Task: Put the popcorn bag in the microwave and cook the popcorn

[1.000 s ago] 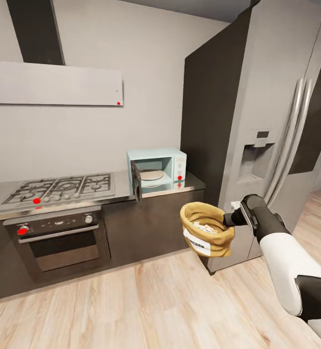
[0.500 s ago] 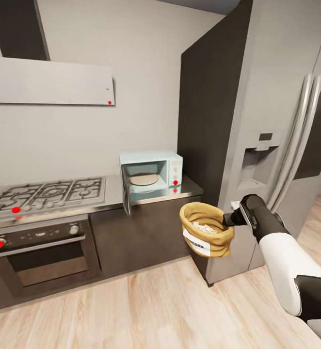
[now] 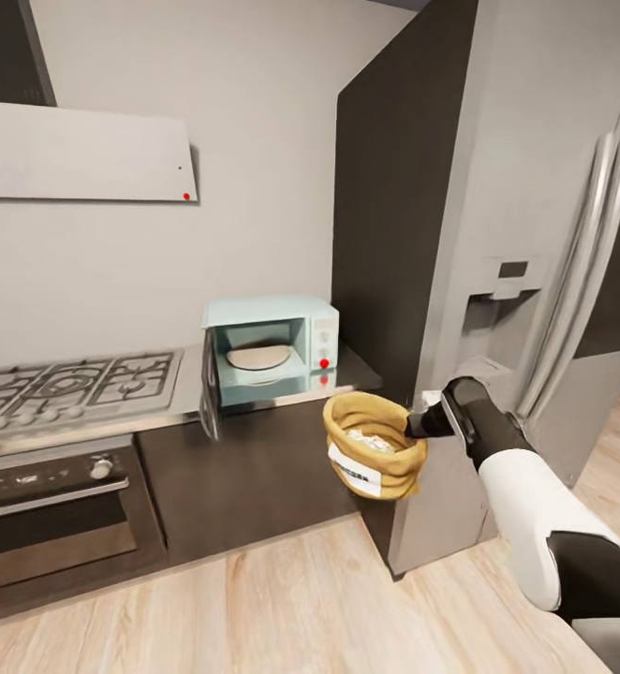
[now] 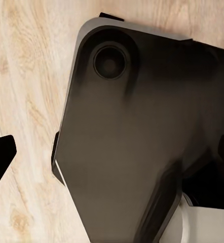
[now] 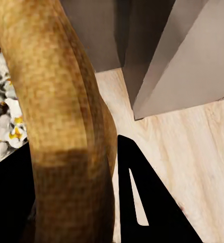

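In right pincer [image 3: 415, 423]: cloth (tan) popcorn bag [image 3: 374, 455]

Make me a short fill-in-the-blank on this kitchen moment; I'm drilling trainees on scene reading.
1. The right gripper holds the popcorn bag by its ____.
2. The microwave door is ____.
3. The microwave sits on the countertop between the gas hob and the ____.
4. The bag's label is coloured ____.

Missing words: rim; open; fridge; white
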You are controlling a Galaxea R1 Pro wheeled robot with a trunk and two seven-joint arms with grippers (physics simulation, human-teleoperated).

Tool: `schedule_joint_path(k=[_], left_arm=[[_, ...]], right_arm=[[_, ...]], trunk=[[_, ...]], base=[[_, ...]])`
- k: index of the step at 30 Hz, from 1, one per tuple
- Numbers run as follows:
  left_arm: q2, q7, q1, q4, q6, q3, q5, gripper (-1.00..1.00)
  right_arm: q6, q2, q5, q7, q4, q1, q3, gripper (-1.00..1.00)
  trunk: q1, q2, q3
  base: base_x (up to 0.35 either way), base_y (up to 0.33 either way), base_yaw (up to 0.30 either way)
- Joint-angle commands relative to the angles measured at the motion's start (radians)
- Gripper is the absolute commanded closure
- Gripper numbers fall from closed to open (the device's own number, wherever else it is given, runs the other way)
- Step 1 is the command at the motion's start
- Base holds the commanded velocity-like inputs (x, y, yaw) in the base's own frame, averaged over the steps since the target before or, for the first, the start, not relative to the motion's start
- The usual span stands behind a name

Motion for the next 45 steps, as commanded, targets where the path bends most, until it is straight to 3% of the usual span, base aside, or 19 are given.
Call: schedule_joint_path(k=[1, 5, 32, 45], left_arm=[[0.0, 0.001, 0.0, -0.002, -0.003, 0.001, 0.005, -1.0], [0.0, 0.001, 0.0, -0.002, -0.006, 0.003, 0.003, -1.0], [0.0, 0.0, 0.0, -0.002, -0.006, 0.003, 0.003, -1.0], [0.0, -0.001, 0.0, -0.002, -0.007, 0.003, 0.003, -1.0]], right_arm=[[0.002, 0.017, 0.02, 0.009, 0.004, -0.001, -0.002, 1.0], [0.002, 0.036, 0.021, 0.007, 0.032, -0.001, -0.001, 1.0], [0.002, 0.037, 0.026, 0.002, 0.051, -0.001, -0.001, 1.0], [0.002, 0.034, 0.021, 0.007, 0.066, -0.001, -0.004, 1.0]], trunk=[[0.001, -0.001, -0.001], [0.001, -0.001, -0.001], [0.001, -0.001, -0.001], [0.001, -0.001, -0.001]], base=[[0.296, -0.201, 0.0], [0.19, -0.117, 0.102], [0.002, -0.001, 0.27], [0.0, 0.0, 0.007]])
